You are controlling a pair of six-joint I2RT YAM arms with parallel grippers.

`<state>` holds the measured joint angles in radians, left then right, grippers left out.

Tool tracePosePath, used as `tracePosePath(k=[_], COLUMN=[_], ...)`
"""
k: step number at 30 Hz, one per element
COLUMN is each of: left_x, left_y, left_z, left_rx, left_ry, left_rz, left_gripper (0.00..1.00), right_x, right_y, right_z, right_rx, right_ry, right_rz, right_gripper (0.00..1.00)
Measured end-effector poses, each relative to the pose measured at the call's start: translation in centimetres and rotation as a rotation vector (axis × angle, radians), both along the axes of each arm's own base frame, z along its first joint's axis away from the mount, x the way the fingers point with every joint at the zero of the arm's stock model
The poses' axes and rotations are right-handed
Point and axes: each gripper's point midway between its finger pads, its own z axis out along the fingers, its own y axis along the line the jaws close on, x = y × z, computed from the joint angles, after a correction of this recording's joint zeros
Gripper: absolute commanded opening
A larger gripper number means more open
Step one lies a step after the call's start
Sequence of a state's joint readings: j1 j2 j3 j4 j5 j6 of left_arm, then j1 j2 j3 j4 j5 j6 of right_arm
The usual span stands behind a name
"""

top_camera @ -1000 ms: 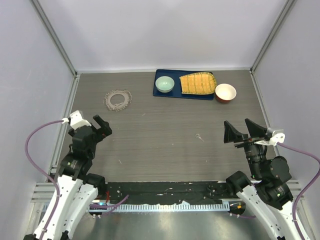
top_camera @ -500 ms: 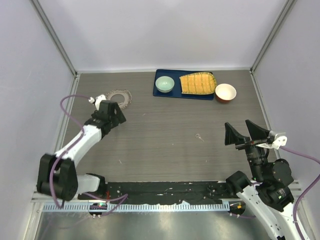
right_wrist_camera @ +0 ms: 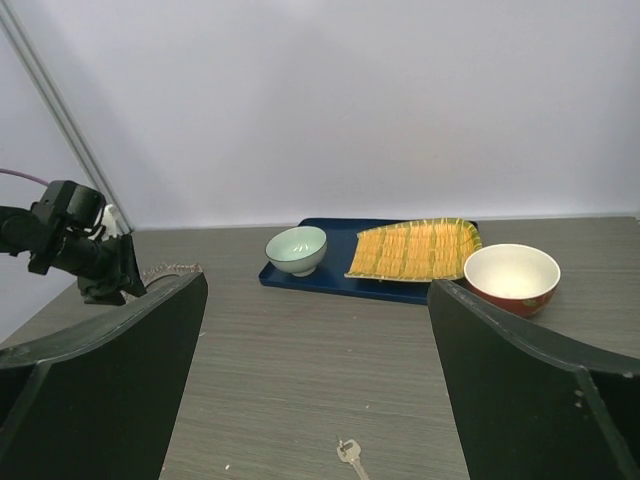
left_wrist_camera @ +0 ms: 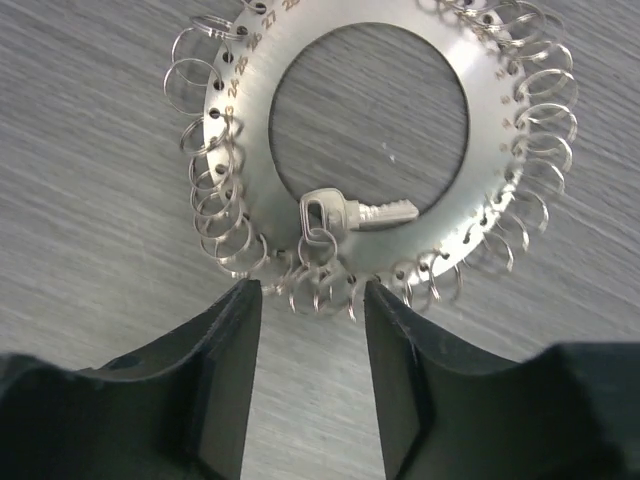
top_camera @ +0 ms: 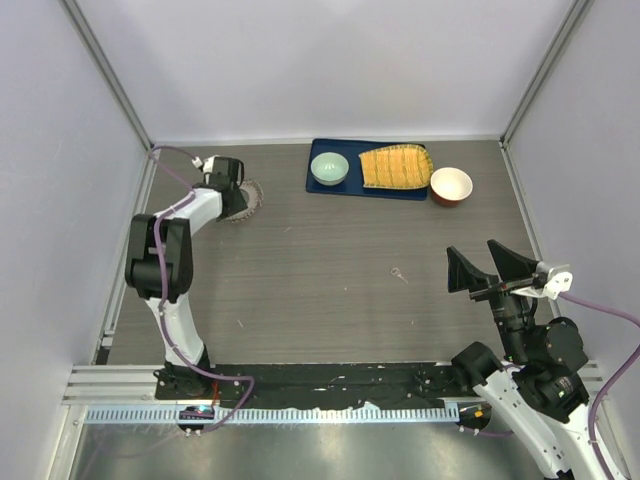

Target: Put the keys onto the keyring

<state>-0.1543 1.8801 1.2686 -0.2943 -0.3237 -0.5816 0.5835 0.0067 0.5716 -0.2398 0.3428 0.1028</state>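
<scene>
Over the far-left keyring (left_wrist_camera: 480, 150), the left gripper (left_wrist_camera: 308, 295) hovers half-open, holding nothing, straddling its nearest small rings (left_wrist_camera: 322, 280). I'd pinch just one ring, squarely. The loose key (top_camera: 398, 273) lies mid-table, nearer the right gripper (top_camera: 475, 258), which is wide open and empty.

Open table (top_camera: 300, 290) surrounds the key (top_camera: 399, 273); tray (top_camera: 345, 192) and red bowl (top_camera: 451, 186) stand well beyond.

Pretty plain setup: a grey wood-grain tabletop (top_camera: 320, 300) boxed in by blank pale-lilac wall panels (top_camera: 320, 60) at the back and both sides, with silver metal frame posts (top_camera: 112, 80) at the far corners. The near edge has a black strip (top_camera: 330, 378), then what looks like a slotted metal rail (top_camera: 330, 412). Light's soft and even.
</scene>
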Motion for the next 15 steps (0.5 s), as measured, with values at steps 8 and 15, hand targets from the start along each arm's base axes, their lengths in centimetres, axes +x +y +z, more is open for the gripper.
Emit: tracePosePath(k=[8,15], left_x=[2.1,1.0], left_y=[0.5,-1.8], left_z=[-2.9,-3.0], left_rx=[0.035,-0.052], left_ry=[0.13,0.167], left_rz=[-0.023,-0.11], left_gripper=[0.11,0.02], right_x=[0.1,0.1], right_y=[0.0,0.1], right_z=[-0.3,-0.3], right_rx=[-0.007,-0.01], right_ry=[0.005,0.006], right_rz=[-0.003,-0.001], right_gripper=[1.0,1.0])
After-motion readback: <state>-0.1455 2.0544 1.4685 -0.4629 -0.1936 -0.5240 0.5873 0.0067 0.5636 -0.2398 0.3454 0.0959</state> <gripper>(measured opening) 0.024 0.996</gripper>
